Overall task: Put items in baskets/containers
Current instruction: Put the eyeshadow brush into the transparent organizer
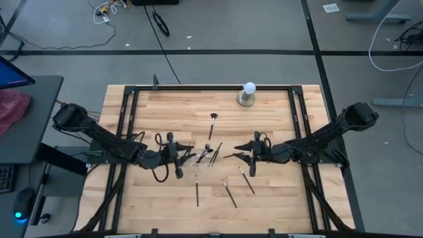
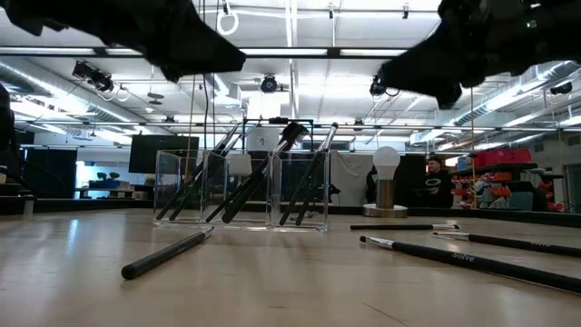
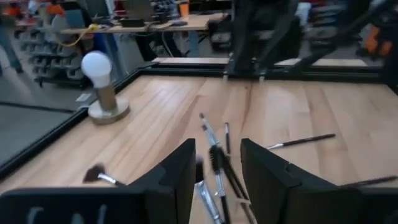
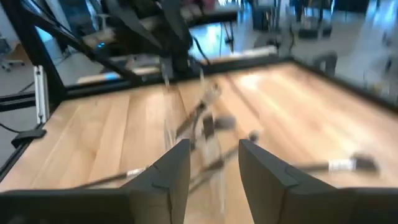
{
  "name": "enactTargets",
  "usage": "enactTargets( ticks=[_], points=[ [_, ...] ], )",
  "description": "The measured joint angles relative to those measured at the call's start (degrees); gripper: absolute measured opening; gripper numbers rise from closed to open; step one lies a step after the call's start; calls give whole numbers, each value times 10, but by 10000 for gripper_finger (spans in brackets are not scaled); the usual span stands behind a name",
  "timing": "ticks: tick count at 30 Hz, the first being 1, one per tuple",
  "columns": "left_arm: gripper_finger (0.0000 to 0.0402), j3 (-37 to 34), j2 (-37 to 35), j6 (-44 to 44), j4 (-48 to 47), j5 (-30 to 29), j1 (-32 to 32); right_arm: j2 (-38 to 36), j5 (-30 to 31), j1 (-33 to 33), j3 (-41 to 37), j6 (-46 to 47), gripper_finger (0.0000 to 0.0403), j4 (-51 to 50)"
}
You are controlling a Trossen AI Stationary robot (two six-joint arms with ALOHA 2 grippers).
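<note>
The clear plastic tray (image 1: 205,157) stands at the table's middle with several dark brushes leaning in its compartments (image 2: 241,186). Other brushes lie flat: one toward the far edge (image 1: 213,123), three near the near edge (image 1: 197,192) (image 1: 229,193) (image 1: 246,180), and one (image 1: 231,157) between the tray and my right gripper. My left gripper (image 1: 180,153) hovers just left of the tray, open (image 3: 214,180), with the leaning brushes (image 3: 217,168) showing beyond its gap. My right gripper (image 1: 242,156) hovers just right of the tray, open (image 4: 214,174), facing it (image 4: 199,124).
A white light bulb on a round metal base (image 1: 248,94) stands at the far edge (image 3: 99,84). A black frame (image 1: 198,88) rims the wooden table. Bare wood lies left of the left gripper and right of the right one.
</note>
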Motion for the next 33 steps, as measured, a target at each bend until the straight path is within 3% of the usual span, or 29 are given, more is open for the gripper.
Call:
enactTargets(
  ticks=[9,17,26,33],
  points=[
    [130,18,2,-15,-51,-4,-28,0,1,48,8,142,139,-148],
    [130,18,2,-73,-61,-6,-40,27,-10,128,78,286,140,-410],
    [110,18,29,-109,-35,-9,-59,145,-14,197,120,377,193,-439],
    [86,18,97,-106,46,-12,-57,254,81,200,172,458,205,-468]
  ],
)
